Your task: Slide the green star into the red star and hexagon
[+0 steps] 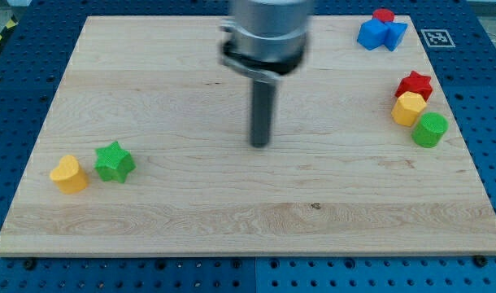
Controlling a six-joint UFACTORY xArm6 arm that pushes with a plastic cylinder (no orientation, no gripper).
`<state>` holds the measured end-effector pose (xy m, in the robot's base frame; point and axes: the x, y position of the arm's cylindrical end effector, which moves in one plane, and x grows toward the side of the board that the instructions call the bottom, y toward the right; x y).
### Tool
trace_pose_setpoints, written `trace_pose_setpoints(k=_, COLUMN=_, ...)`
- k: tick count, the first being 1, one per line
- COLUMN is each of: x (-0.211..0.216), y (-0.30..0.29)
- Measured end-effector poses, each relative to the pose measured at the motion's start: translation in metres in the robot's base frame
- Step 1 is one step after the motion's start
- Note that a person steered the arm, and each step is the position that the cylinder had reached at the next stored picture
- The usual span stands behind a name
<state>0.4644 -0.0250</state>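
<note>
The green star [115, 161] lies near the view's left edge of the wooden board, with a yellow heart-shaped block [69, 174] just off its left side. The red star [415, 84] sits at the view's right, touching a yellow hexagon [409, 108] just below it. A green round block [430, 129] sits against the hexagon's lower right. My tip [259, 145] rests on the board near its middle, far to the right of the green star and well left of the red star.
A blue block cluster [381, 34] with a small red block [384, 15] behind it sits at the view's top right corner. The wooden board [232, 220] lies on a blue perforated table. A marker tag [437, 37] lies beyond the board's right corner.
</note>
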Motion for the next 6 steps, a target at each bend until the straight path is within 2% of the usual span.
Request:
trace_pose_setpoints(k=2, x=-0.013, y=-0.21)
trace_pose_setpoints(k=3, x=-0.007, y=-0.278)
trace_pose_setpoints(k=4, x=0.01, y=-0.279)
trace_pose_setpoints(k=6, x=0.086, y=-0.272)
